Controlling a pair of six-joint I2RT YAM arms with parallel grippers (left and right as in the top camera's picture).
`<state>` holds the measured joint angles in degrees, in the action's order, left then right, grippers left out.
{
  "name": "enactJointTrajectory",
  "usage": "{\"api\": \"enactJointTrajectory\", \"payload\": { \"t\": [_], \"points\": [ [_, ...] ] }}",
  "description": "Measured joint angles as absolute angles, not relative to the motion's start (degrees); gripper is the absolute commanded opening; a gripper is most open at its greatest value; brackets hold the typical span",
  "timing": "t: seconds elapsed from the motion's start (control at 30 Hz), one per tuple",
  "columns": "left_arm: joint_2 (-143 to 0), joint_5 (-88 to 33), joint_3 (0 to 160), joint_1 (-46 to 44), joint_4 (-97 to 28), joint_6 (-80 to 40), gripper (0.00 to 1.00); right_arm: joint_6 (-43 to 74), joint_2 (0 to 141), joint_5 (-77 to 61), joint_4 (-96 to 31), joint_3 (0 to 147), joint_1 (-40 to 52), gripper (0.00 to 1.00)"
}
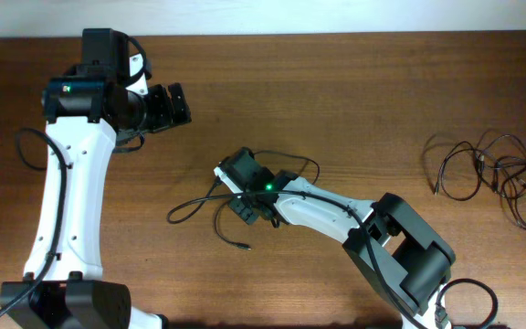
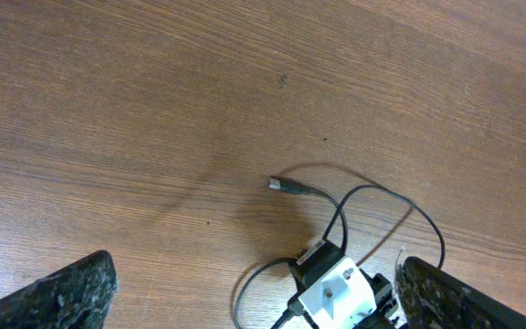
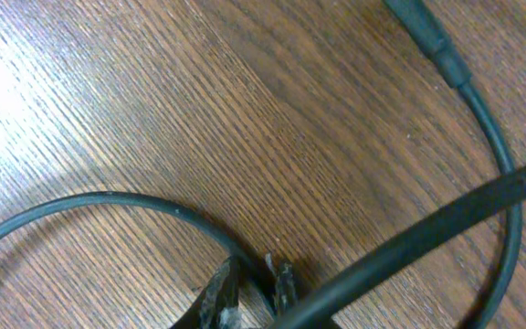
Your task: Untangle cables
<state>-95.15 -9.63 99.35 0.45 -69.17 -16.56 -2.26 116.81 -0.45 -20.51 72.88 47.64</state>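
One thin black cable lies in loose loops at the table's middle, with a plug end toward the front. My right gripper is down on it. In the right wrist view the right gripper is closing on this cable, which runs between the two fingertips. A second stretch of cord with its plug curves past on the right. A tangled bundle of cables lies at the far right. My left gripper hovers open at the upper left; in its own view the left gripper looks down at a silver-tipped plug.
The right arm's white wrist housing sits below the left gripper, between its fingers in that view. The right arm's base stands at the front right, the left arm's base at the front left. Bare wooden table lies between the cable groups.
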Motion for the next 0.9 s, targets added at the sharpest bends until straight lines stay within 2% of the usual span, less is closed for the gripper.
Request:
{"api": "enactJointTrajectory", "payload": {
  "t": [0.07,0.13,0.37,0.67,0.9],
  "points": [
    [-95.2,-9.6,99.4,0.4,-69.2,-16.6,0.99,-2.4,116.8,-0.4,-20.5,72.9,47.6,0.15],
    [-95.2,-9.6,99.4,0.4,-69.2,-16.6,0.99,-2.4,116.8,-0.4,-20.5,72.9,47.6,0.04],
    [-95.2,-9.6,99.4,0.4,-69.2,-16.6,0.99,2.6,116.8,-0.5,-21.8,73.5,47.5,0.04],
    [-95.2,-9.6,99.4,0.4,-69.1,-16.6,0.99,6.2,110.4,-5.9,-36.0,84.2,45.3,0.04],
    [-95.2,-9.6,99.4,0.4,-69.1,-16.6,0.99,5.5,108.4,-7.6,-42.5,85.2,45.3,0.04]
  ]
}}
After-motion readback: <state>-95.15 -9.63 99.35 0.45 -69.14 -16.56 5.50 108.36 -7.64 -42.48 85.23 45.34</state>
